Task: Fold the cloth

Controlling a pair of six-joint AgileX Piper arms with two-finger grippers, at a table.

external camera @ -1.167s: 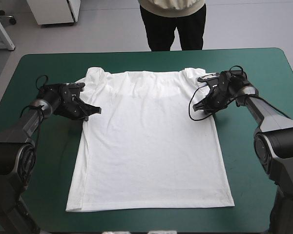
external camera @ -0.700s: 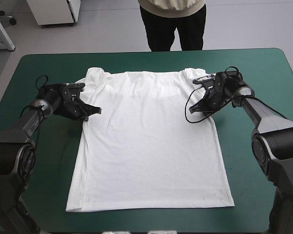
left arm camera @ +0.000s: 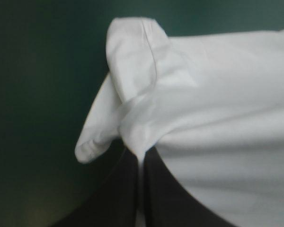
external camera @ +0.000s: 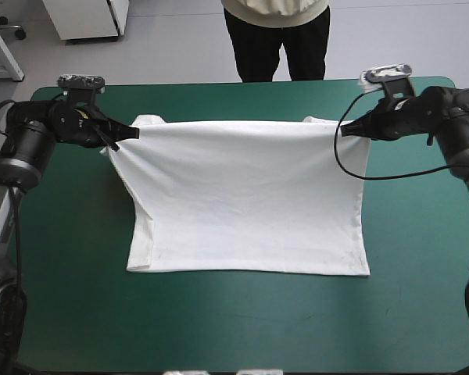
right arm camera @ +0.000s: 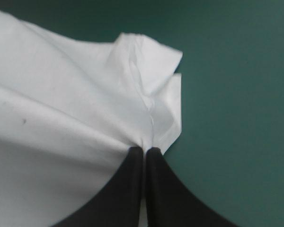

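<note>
White, short-sleeved, stretched wide between left jaws and right jaws: the T-shirt (external camera: 246, 195), over the middle of the bench (external camera: 234, 328) and its teal-green cover (external camera: 422, 258). Pinched at both shoulder ends, one set of jaws to each, top edge drawn into a nearly straight line from one grip to the other. From that line, sloping down and away toward the near side of the bench, hem end lying on the cover, well short of the near edge.

Left jaws: all but closed, gripping the T-shirt (left arm camera: 217, 142), with black fingers (left arm camera: 125, 194) meeting in a pointed arch and a thin sliver of cloth between them. Right at the fingertips, cloth gathered into radiating creases. Just ahead of the tips and off to one side, left sleeve (left arm camera: 132, 56) folded over on itself, stitched cuff showing, hanging free over the cover.

Right jaws: all but closed too, clamped on the T-shirt (right arm camera: 61, 118), with black fingers (right arm camera: 120, 189) pressed together and cloth pinched at the tips. Ahead of the tips, right sleeve (right arm camera: 149, 61) puckered and standing up in folds, seam running straight out from the grip. Beside the jaws on one flank, broad white body of the shirt; on the other flank, bare cover.

Both sets of jaws well apart, near opposite sides of the bench, toward its far edge.
</note>
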